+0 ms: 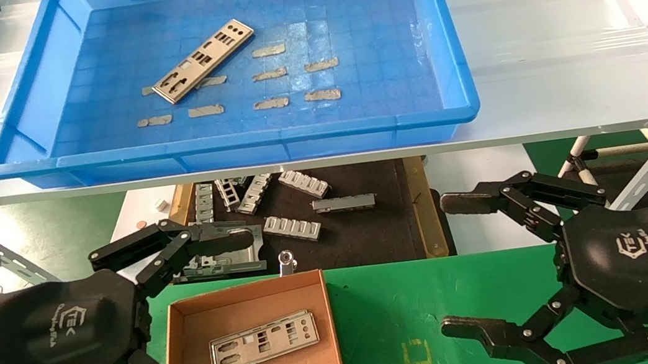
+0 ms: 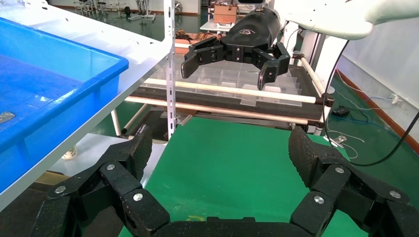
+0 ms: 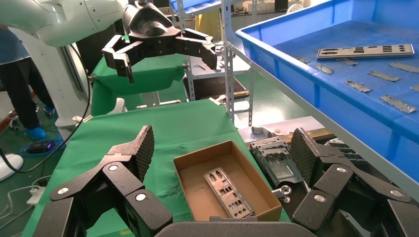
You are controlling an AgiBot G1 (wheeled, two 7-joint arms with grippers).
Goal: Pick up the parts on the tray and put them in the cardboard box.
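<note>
- One plate (image 1: 203, 61) remained in the blue tray (image 1: 269, 142) on the raised counter, far and slightly left, its long axis slanting up toward the right.
- Another plate (image 1: 264, 340) lay in the cardboard box (image 1: 184, 316).
- The left pincer (image 1: 216, 312) hovered nearer, spread wide and empty; the right pincer (image 1: 463, 264) likewise.

Blue tray (image 1: 28, 121) w/ raised rim & grid floor sits on the shelf, up and well beyond both grippers. One silver punched plate (image 1: 203, 61) lies flat in it, angled diagonally, on the left gripper's (image 1: 247, 308) side. Brown cardboard box (image 1: 319, 333), low walls, sits on green cloth directly under the left gripper, beside the right gripper (image 1: 457, 264). A second plate (image 1: 263, 340) lies flat inside it, slightly skewed.
</note>
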